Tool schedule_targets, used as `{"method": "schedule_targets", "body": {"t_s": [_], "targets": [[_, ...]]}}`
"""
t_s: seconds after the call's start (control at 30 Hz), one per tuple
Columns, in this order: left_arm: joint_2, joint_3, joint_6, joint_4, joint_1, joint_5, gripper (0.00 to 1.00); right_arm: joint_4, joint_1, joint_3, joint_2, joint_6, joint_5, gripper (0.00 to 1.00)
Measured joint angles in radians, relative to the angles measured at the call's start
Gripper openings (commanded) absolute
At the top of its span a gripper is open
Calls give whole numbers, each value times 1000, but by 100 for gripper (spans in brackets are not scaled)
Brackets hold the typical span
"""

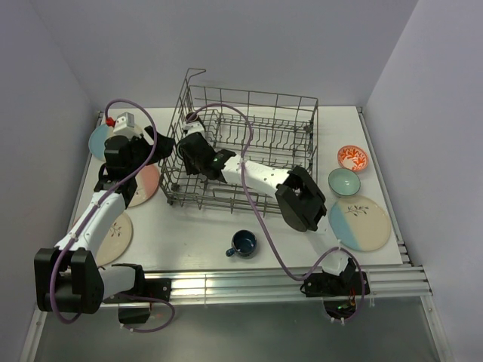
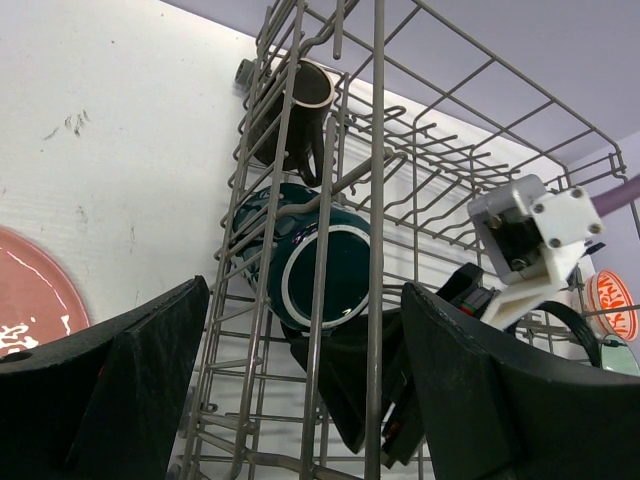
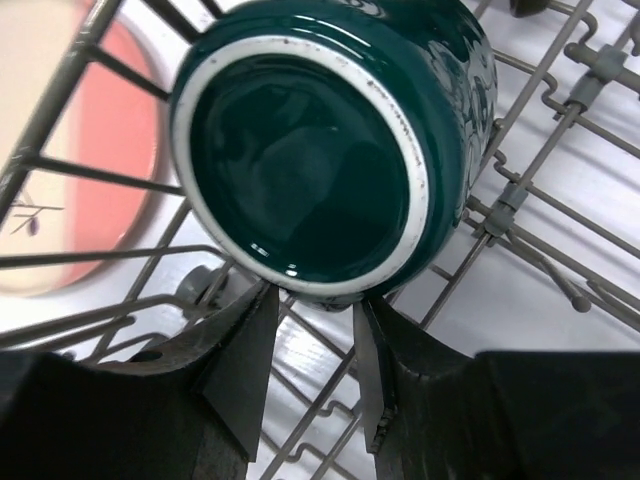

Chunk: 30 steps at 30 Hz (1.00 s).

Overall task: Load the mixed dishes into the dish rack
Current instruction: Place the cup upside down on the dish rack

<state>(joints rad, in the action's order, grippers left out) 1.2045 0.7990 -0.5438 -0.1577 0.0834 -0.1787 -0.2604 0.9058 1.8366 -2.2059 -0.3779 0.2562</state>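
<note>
The grey wire dish rack (image 1: pixel 249 102) stands at the back centre. A teal mug (image 3: pixel 310 150) lies on its side inside the rack's left end, also seen in the left wrist view (image 2: pixel 325 270). My right gripper (image 3: pixel 312 300) is inside the rack (image 1: pixel 195 154), its jaws narrowly apart at the mug's lower edge. A black mug (image 2: pixel 300 110) sits farther back in the rack. My left gripper (image 2: pixel 305 290) is open and empty just outside the rack's left wall (image 1: pixel 162 143).
Left of the rack lie a blue plate (image 1: pixel 98 139), a pink plate (image 1: pixel 145 185) and a cream plate (image 1: pixel 115 234). A dark blue mug (image 1: pixel 243 243) stands near the front. At the right are an orange-red bowl (image 1: pixel 352 157), a pale green bowl (image 1: pixel 344 181) and a cream-and-blue plate (image 1: pixel 359 222).
</note>
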Motion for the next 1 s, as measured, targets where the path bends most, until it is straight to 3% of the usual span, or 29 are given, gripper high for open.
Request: {"method": "schedule_targets", "body": {"t_s": [0.1,0.27,0.33,1.0], "targets": [[0,-1,0,-1,0,0,84,-25,0,28,-21,-6,38,36],[-2,-5,-1,-3,0,0,84,-7,11,28,-21,3,68,11],[-3,-7,-2,-5,0,0,84,-1,12,27,-21,3,72,5],[-2,-13,-19,-4,-1,-10,84,-13,-1,22,-7,-63,10,0]]}}
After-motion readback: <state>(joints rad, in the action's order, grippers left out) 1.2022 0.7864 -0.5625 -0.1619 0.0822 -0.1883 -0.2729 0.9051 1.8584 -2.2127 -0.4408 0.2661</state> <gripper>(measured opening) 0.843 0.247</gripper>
